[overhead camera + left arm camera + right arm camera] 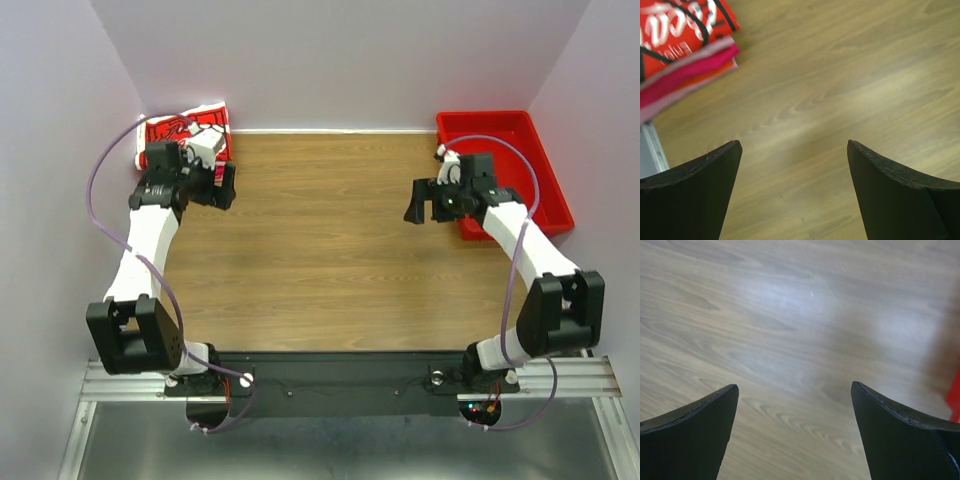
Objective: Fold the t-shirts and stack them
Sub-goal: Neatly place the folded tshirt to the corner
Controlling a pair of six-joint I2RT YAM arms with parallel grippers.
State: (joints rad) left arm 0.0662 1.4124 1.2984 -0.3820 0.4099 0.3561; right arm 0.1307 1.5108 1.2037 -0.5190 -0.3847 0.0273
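Red-printed folded t-shirts (pixel 680 45) lie stacked just ahead-left of the left tool (pixel 794 150). It and the right tool (pixel 795 390) gape empty. The stack looks finished, so back away without brushing it.

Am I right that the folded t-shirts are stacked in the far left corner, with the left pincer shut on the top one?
Not quite: the left pincer is open and empty, as the left wrist view shows. The folded t-shirts are indeed stacked in the far left corner.
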